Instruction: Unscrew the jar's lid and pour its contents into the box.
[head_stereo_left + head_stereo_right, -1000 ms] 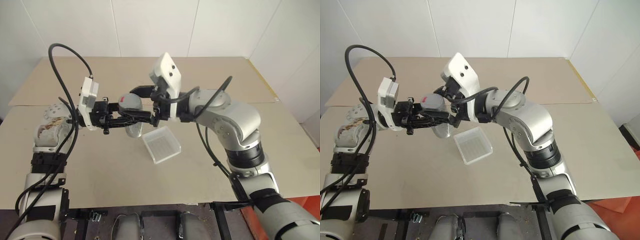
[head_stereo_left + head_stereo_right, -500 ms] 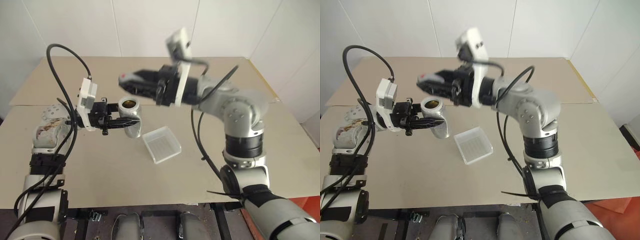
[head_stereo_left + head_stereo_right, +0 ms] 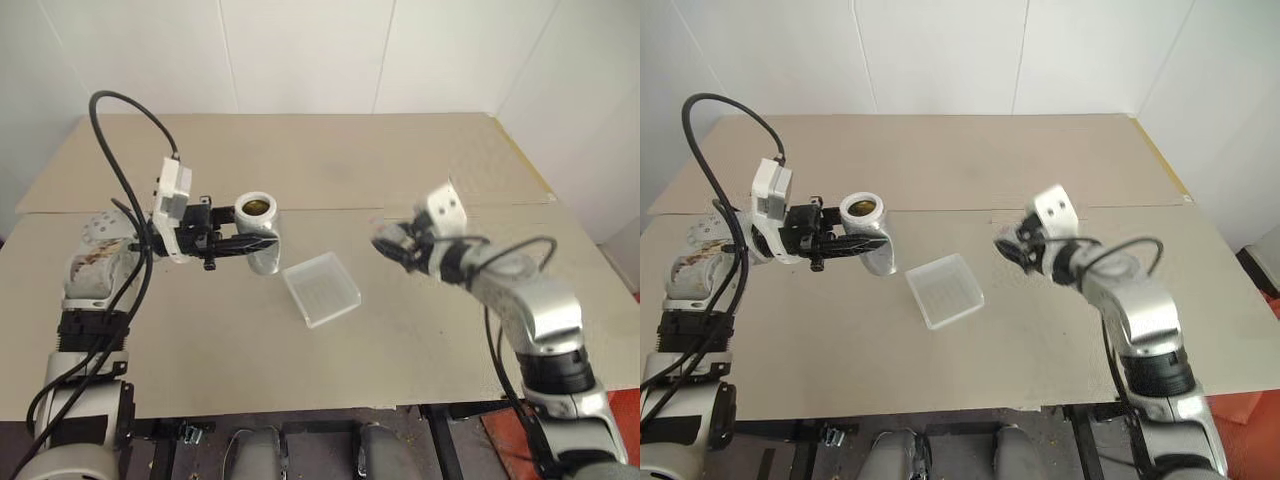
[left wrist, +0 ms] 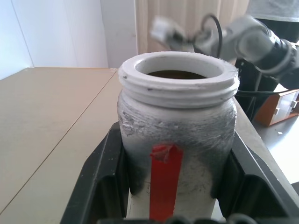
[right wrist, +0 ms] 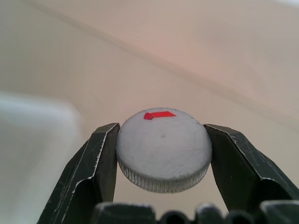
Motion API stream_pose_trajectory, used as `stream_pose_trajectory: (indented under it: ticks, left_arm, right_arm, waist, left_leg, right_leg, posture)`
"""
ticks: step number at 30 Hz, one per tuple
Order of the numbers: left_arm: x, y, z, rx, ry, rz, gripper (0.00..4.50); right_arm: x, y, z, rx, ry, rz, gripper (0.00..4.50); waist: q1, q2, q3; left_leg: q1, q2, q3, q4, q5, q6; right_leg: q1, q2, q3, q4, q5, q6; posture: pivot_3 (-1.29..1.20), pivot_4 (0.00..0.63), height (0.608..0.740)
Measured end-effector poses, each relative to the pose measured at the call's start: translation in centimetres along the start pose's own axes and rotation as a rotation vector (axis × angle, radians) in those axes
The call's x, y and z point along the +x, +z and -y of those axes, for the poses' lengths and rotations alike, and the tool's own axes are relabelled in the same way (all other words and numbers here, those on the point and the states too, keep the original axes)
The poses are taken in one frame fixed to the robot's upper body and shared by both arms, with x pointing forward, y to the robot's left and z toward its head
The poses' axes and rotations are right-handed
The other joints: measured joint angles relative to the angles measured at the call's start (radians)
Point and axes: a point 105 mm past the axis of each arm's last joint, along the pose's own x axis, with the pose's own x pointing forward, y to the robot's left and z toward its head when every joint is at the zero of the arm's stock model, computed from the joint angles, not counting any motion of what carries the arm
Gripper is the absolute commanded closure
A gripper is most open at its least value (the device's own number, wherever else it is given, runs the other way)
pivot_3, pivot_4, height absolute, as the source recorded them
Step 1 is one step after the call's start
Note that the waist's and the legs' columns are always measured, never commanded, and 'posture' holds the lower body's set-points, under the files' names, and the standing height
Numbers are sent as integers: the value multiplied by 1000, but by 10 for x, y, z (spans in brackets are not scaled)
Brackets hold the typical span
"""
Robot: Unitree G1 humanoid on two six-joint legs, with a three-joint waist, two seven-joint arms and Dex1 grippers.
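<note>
Across the beige table (image 3: pixel 300 380), two arms are reaching over the surface from either side. Near its middle, the box (image 3: pixel 322 289) is lying flat and bare, well apart from both grippers. To the box's left, the left gripper (image 3: pixel 262 242) is clamping its black fingers (image 4: pixel 100 175) around the jar (image 4: pixel 176 135), which is standing upright above the table with its threaded mouth uncovered and its red stripe facing the wrist camera. Dark brown contents (image 3: pixel 257 207) are showing inside the rim. To the box's right, the right gripper (image 5: pixel 162 151) is pinching the lid (image 5: pixel 163 149) by its ribbed edge, red mark uppermost, above the tabletop.
</note>
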Motion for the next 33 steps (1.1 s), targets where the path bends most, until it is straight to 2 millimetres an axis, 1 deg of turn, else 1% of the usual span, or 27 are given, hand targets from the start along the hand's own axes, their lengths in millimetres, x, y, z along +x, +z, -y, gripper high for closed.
stream_pose_trajectory:
  ticks: [1, 2, 3, 4, 6, 7, 9, 11, 13, 14, 15, 16, 17, 18, 19, 20, 22, 23, 24, 26, 29, 32, 33]
  left_arm:
    - [0, 0, 0, 0, 3, 1, 2507]
    - [0, -1, -1, 0, 8, 1, 2507]
    - [0, -1, -1, 5, 14, 1, 2507]
    - [0, -1, -2, 16, 22, 0, 2507]
    - [1, -2, -4, 55, 41, -17, 2507]
    - [2, -3, -5, 93, 57, -43, 2507]
    - [4, -7, -8, 165, 78, -93, 2507]
    - [8, -14, -10, 275, 95, -168, 2507]
    - [14, -23, -18, 405, 145, -231, 2507]
    - [19, -26, -23, 500, 179, -253, 2507]
    - [24, -27, -27, 580, 203, -267, 2507]
    - [28, -26, -32, 677, 235, -286, 2507]
    - [34, -22, -39, 841, 271, -315, 2507]
    - [38, -16, -42, 944, 289, -323, 2507]
    - [45, -9, -45, 1111, 299, -332, 2507]
    - [55, 0, -44, 1310, 272, -330, 2507]
    - [69, 11, -38, 1566, 196, -293, 2507]
    - [79, 14, -34, 1746, 140, -263, 2507]
    - [83, 13, -33, 1810, 111, -255, 2507]
    - [93, 8, -28, 2027, 39, -177, 2507]
    - [102, -8, -21, 2155, -31, -74, 2507]
    - [100, -36, -18, 2219, -158, -64, 2507]
    - [99, -41, -17, 2230, -180, -61, 2507]
  right_arm:
    - [1, -14, 4, -4, -27, -31, 1602]
    - [1, -29, 6, -4, -44, -71, 1331]
    - [1, -41, 7, 0, -46, -103, 1024]
    - [2, -51, 4, 2, -35, -134, 815]
    - [-1, -49, 6, -25, -13, -132, 176]
    - [-5, -44, 6, -34, 20, -125, 26]
    - [-11, -27, 5, -24, 80, -95, 26]
    - [-19, -2, 5, 3, 148, -45, 26]
    - [-33, 27, 5, 41, 233, -3, 26]
    - [-44, 40, 4, 60, 295, 10, 26]
    - [-51, 49, 0, 65, 346, 19, 26]
    - [-58, 52, -5, 75, 410, 12, 26]
    - [-65, 53, -14, 96, 500, -11, 26]
    - [-69, 54, -20, 109, 554, -19, 26]
    - [-73, 54, -26, 124, 617, -30, 26]
    - [-76, 54, -31, 124, 668, -38, 26]
    - [-78, 55, -35, 103, 702, -42, 26]
    - [-76, 55, -37, 82, 714, -38, 26]
    - [-75, 55, -38, 75, 718, -37, 26]
    - [-74, 56, -40, 63, 728, -34, 26]
    - [-73, 62, -42, 39, 738, -17, 26]
    - [-71, 66, -42, 37, 736, 5, 26]
    - [-71, 68, -42, 39, 734, 11, 26]
  waist:
    - [0, 0, 0]
    - [1, 0, 0]
    - [2, 0, 0]
    - [2, 0, 0]
    - [2, 0, 0]
    - [4, 0, 0]
    - [6, 0, 0]
    - [10, 0, 0]
    - [15, 0, 0]
    - [20, 0, 0]
    - [25, 0, 0]
    - [32, 0, 0]
    - [38, -1, 0]
    - [41, -1, 0]
    - [44, -1, 0]
    - [46, -1, 0]
    - [47, -1, 0]
    - [49, -1, 1]
    - [49, -1, 0]
    - [49, -1, 1]
    - [48, -1, 1]
    - [45, -1, 1]
    - [44, -1, 1]
  left_leg:
    - [0, 0, 0, 0, 0, 0]
    - [0, 0, 0, 0, 0, 0]
    - [0, 0, 0, 0, 0, 0]
    - [0, 0, 0, 0, 0, 0]
    - [0, 0, 0, 0, 0, 0]
    - [0, 0, 0, 0, 0, 1]
    - [0, 0, 0, 0, 0, 1]
    - [0, 0, -1, 0, 0, 1]
    - [0, 0, -1, 0, 0, 1]
    - [0, 0, -1, 0, -1, 1]
    - [0, 0, -1, 0, -1, 1]
    - [0, 0, -1, 0, -1, 2]
    - [-1, 0, -1, 0, -1, 2]
    - [-1, -1, -1, 0, -1, 2]
    - [-2, -1, -1, 1, -2, 3]
    - [-2, -1, 0, 1, -2, 3]
    - [-2, -2, 1, 1, -2, 4]
    - [-2, -2, 1, 2, -2, 4]
    - [-2, -2, 1, 1, -2, 4]
    - [-2, -2, 2, 2, -2, 4]
    - [-2, -1, 2, 2, -2, 4]
    - [-2, -1, 3, 2, -2, 4]
    - [-2, -1, 3, 2, -2, 4]
  right_leg:
    - [0, 0, 0, 0, 0, 0]
    - [0, 0, 0, 0, 0, 0]
    - [0, 0, 0, 0, 0, 0]
    - [0, 0, 0, 0, 0, 0]
    - [0, 0, 1, -1, 0, 0]
    - [0, 0, 1, -1, 0, 0]
    - [0, 0, 1, -1, 0, 0]
    - [0, 0, 0, -1, 0, 0]
    - [1, 0, 0, -1, 0, 0]
    - [1, 0, -1, -2, 0, -1]
    - [2, 0, -1, -3, 0, -1]
    - [2, -1, -2, -3, 0, -1]
    - [2, -1, -2, -4, 1, 0]
    - [2, -1, -2, -5, 1, 0]
    - [2, -2, -2, -5, 2, 0]
    - [2, -2, -1, -5, 2, 1]
    - [2, -3, -1, -5, 2, 2]
    - [2, -3, -1, -5, 3, 2]
    - [2, -3, -1, -5, 3, 3]
    - [1, -3, 0, -4, 3, 3]
    - [0, -3, -1, -3, 3, 3]
    - [-1, -3, -1, -1, 3, 3]
    - [-1, -3, -1, -1, 3, 3]
  posture:
    - [0, 150, 740]
    - [0, 150, 740]
    - [0, 150, 740]
    - [0, 150, 740]
    - [0, 150, 740]
    - [0, 150, 740]
    - [0, 150, 740]
    - [0, 150, 740]
    - [0, 150, 740]
    - [0, 150, 740]
    - [0, 150, 740]
    - [0, 150, 740]
    - [0, 150, 740]
    - [0, 150, 740]
    - [0, 150, 740]
    - [0, 150, 740]
    - [0, 150, 740]
    - [0, 150, 740]
    - [0, 150, 740]
    - [0, 150, 740]
    - [0, 150, 740]
    - [0, 150, 740]
    - [0, 150, 740]
